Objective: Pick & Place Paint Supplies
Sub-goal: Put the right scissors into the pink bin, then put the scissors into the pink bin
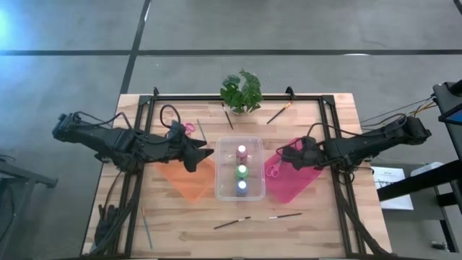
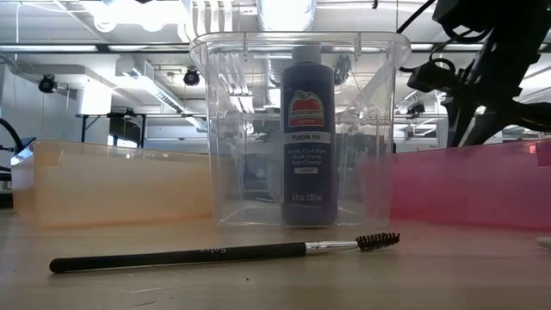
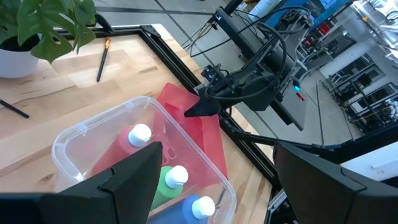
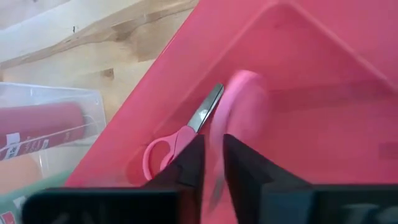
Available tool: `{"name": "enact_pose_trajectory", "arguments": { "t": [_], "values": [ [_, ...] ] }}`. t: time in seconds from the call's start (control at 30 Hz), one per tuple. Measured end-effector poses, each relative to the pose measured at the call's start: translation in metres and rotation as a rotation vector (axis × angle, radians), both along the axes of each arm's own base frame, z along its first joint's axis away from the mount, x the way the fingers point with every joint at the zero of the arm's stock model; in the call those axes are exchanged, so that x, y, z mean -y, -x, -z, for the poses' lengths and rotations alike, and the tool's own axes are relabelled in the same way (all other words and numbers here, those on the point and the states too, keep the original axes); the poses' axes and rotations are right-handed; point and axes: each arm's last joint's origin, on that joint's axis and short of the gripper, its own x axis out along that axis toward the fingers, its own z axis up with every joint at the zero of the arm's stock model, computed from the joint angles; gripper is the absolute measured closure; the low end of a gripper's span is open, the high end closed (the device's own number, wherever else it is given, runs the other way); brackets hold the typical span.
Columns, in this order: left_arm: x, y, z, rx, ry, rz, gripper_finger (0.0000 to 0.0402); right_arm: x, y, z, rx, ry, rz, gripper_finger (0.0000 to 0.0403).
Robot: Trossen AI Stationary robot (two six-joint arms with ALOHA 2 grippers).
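Observation:
A clear bin (image 1: 240,169) in the middle of the table holds a pink bottle (image 1: 242,152), a green bottle (image 1: 242,172) and a blue bottle (image 1: 242,188), all upright. My left gripper (image 1: 196,153) hangs open above the bin's left side, touching nothing. My right gripper (image 4: 212,163) points down into the pink tray (image 1: 294,177), its fingers a narrow gap apart. Pink-handled scissors (image 4: 180,140) lie flat on the tray floor. A blurred pink thing (image 4: 241,102) shows in the gap between the fingers. My right gripper comes at the pink tray from above, slanting down. The blurred pink thing (image 4: 217,177) runs into the narrow gap between its fingers (image 4: 186,165). I cannot tell whether the fingers touch it.
An orange tray (image 1: 189,180) lies left of the bin. A potted plant (image 1: 242,92) stands at the far edge. Thin brushes lie loose: three at the far side (image 1: 278,113) (image 1: 227,115), three near the front (image 1: 232,222) (image 1: 285,215) (image 1: 146,230). More pink scissors (image 1: 189,128) lie by the left arm.

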Motion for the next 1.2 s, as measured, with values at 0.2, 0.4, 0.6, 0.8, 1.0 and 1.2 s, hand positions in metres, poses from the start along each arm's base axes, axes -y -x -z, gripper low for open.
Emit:
{"name": "enact_pose_trajectory", "arguments": {
  "t": [0.2,0.4,0.6,0.8,1.0,1.2],
  "values": [
    [0.0,0.0,0.0,0.0,0.0,0.0,0.0085,0.001,0.0,0.0,-0.002,0.017,0.009,0.0263],
    [0.0,0.0,0.0,-0.002,-0.001,0.0,0.0085,0.002,0.001,-0.003,0.024,0.051,0.01,0.0223],
    [-0.001,0.001,0.003,-0.038,-0.015,0.001,0.0085,0.003,0.0,-0.014,0.125,0.094,-0.047,0.022],
    [-0.004,-0.003,-0.003,0.008,-0.097,0.027,0.0095,0.005,0.005,-0.026,0.208,0.125,-0.053,0.022],
    [-0.049,-0.008,-0.027,0.059,-0.137,0.014,0.0153,0.006,0.007,-0.03,0.241,0.146,-0.042,0.022],
    [-0.102,0.004,-0.051,0.005,-0.202,0.047,0.0227,0.006,0.006,-0.031,0.252,0.145,-0.057,0.0219]
  ]
}}
